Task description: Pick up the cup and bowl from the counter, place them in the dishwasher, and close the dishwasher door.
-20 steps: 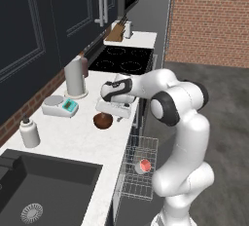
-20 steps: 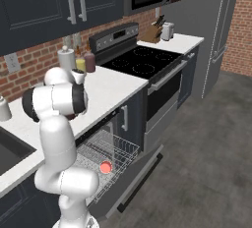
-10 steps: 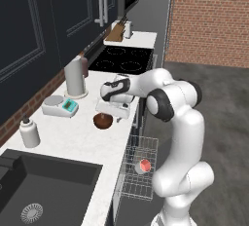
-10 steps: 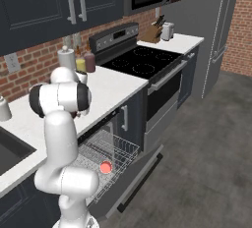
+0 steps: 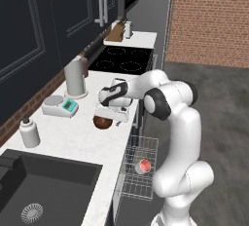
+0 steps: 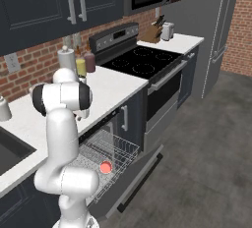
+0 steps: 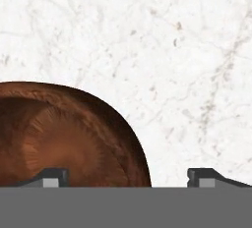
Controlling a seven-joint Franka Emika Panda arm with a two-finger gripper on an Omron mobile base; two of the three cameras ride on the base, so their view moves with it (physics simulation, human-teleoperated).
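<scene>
1. Tool (image 5: pixel 111 118): set low over the worktop (image 5: pixel 73 137) near its front edge, directly above the bowl (image 5: pixel 102 122). In the hand view the fingertips (image 7: pixel 53 177) stand wide apart, one over the bowl's interior and the other over bare stone, so that the bowl's rim lies between them. The jaws are open and nothing is gripped.
2. Bowl: dark reddish-brown, upright on the worktop, close to the front edge, on the stretch between the sink (image 5: pixel 39 191) and the cooktop (image 5: pixel 121 59). The hand view shows its ribbed inside and curved rim (image 7: pixel 74 138) against the marbled white surface.
3. Cup (image 5: pixel 144 164): salmon-red inside, already in the wire rack (image 5: pixel 138 171) of the dishwasher, towards the rack's outer end. The right base view shows it as a red spot (image 6: pixel 106 167) in the same rack.
4. Dishwasher door (image 6: pixel 135 180): lowered and open beneath the pulled-out rack, its dark panel sloping down towards the floor.
5. Worktop, back edge: a grey canister (image 5: pixel 75 77) stands by the wall, a dark bottle just behind it; a kitchen scale (image 5: pixel 60 106) lies nearer the sink; a white soap bottle (image 5: pixel 29 132) stands at the sink's rear corner.
6. Far end: a knife block (image 5: pixel 116 31) and a small white container sit on the worktop section beyond the cooktop.
7. Arm (image 5: pixel 170 122): rises from in front of the dishwasher and bends over the worktop edge to the bowl.
</scene>
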